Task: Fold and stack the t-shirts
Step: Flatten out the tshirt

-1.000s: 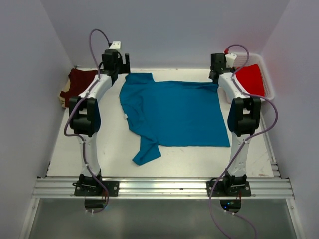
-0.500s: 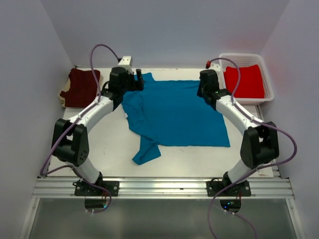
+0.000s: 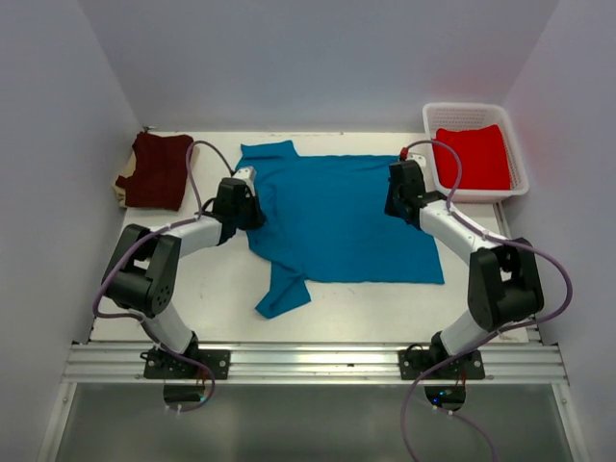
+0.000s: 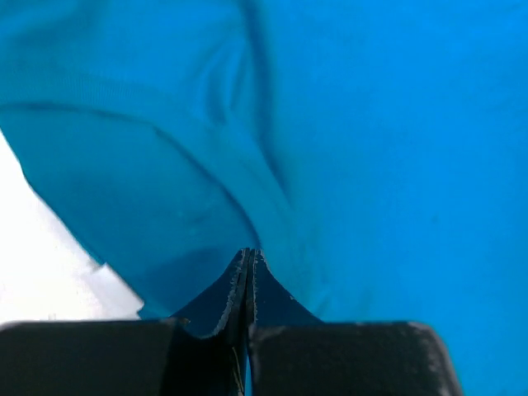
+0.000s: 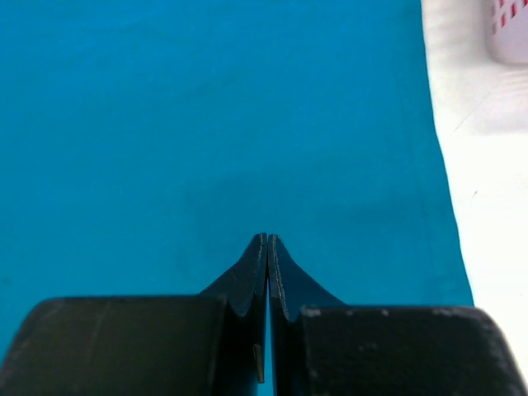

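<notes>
A teal-blue t-shirt (image 3: 337,217) lies spread flat on the table, with one sleeve trailing toward the near edge. My left gripper (image 3: 252,208) is shut low over the shirt's left edge, where the cloth (image 4: 206,148) is creased. Its fingertips (image 4: 248,252) are pressed together and no cloth shows between them. My right gripper (image 3: 396,198) is shut over the shirt's right side, on smooth teal cloth (image 5: 206,124). Its fingertips (image 5: 267,238) are also together. A dark maroon t-shirt (image 3: 159,170) lies at the far left. The bright red t-shirt (image 3: 472,159) sits in a basket.
The white mesh basket (image 3: 476,107) stands at the back right corner, and its edge (image 5: 511,33) shows in the right wrist view. Bare white table (image 3: 212,289) lies left of and in front of the teal shirt. Grey walls close in the sides and back.
Both arms have swung from the back of the table down onto the teal shirt. Both grippers have gone from open to shut. The shirt lies much as before.
</notes>
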You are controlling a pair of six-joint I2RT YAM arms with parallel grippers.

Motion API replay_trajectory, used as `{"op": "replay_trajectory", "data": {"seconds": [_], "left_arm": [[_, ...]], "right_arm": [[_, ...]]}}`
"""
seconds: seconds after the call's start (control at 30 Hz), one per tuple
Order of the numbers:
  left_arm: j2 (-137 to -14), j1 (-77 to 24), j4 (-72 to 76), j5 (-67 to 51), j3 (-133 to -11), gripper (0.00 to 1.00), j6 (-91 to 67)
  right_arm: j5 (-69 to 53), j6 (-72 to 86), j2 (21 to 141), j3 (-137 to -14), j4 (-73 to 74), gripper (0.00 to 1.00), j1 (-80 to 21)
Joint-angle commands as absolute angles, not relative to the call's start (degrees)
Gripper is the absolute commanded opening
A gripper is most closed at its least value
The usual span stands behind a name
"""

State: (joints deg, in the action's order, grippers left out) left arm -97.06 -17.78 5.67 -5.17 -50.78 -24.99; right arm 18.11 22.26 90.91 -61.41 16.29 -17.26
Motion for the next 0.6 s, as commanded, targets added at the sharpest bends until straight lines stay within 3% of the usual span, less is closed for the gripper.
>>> {"op": "replay_trajectory", "data": {"seconds": [0.0,0.3,0.47,0.57], "left_arm": [[-95.01,-18.02,8.7,-5.19,-47.82,0.0,-26.89],[-90.53,-18.46,6.15,-1.32,-38.94,0.0,-28.04],[-93.42,-18.46,3.53,-0.26,-40.16,0.0,-26.55],[-94.39,-18.46,-3.05,6.75,-42.27,0.0,-25.15]], "right_arm": [[16.35,24.08,92.72,-60.38,15.99,0.0,-17.31],[14.86,27.68,95.62,-56.7,15.56,0.0,-17.31],[16.87,28.47,97.38,-56.42,17.05,0.0,-17.31],[20.56,29.35,99.22,-56.95,19.95,0.0,-17.14]]}}
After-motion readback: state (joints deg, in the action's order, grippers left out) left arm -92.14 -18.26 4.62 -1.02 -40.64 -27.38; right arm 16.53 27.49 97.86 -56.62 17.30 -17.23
